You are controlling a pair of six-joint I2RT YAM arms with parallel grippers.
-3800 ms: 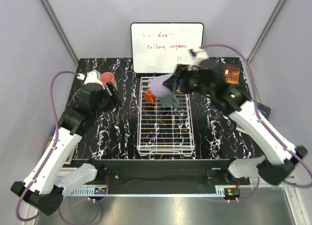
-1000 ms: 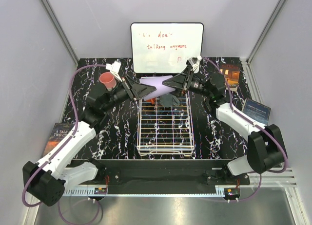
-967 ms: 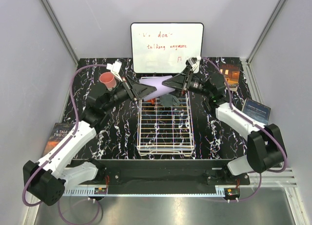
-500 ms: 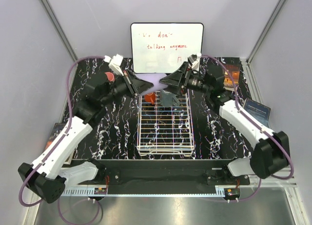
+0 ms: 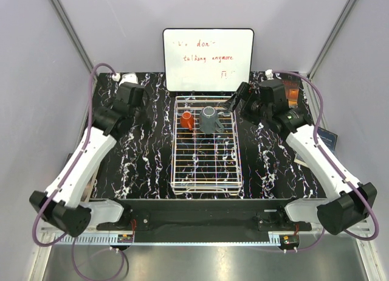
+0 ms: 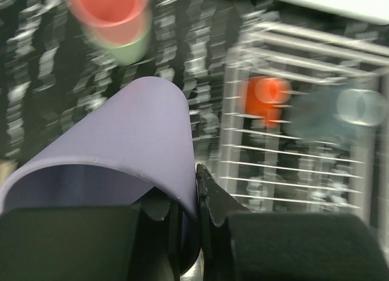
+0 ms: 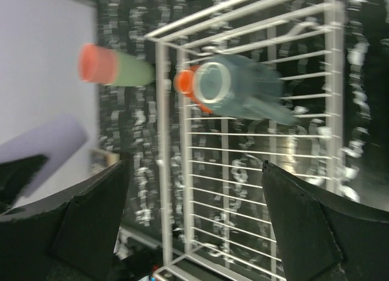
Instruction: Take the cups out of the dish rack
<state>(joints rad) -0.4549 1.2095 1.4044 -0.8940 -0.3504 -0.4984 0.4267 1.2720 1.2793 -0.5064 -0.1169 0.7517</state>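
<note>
Top external view: the black marbled table [image 5: 146,153] carries the white wire dish rack [image 5: 205,190] at its middle, long side running away from the arm bases. A whiteboard [image 5: 208,59] with red writing stands upright just behind the rack's far end.

The left arm reaches over the table's far left part, well clear of the rack. In its wrist view the left gripper [image 6: 189,199] is closed on the wall of the tall lavender cup [image 6: 121,141], pinching the rim between its two fingers, with the cup's mouth toward the camera. The cup is outside the rack, to its left, above the marbled surface.

The right gripper [image 7: 193,232] hangs over the rack's far right corner with its jaws spread wide and nothing between them.

Two cups are in the rack, both at its far end: the dark grey mug [image 5: 210,120] and, just to its left, the small orange-red cup [image 5: 187,119]; the wrist views are too blurred to tell whether they touch.

On the table left of the rack, the pink cup [image 6: 109,7] sits nested in the pale green cup [image 6: 130,47].
</note>
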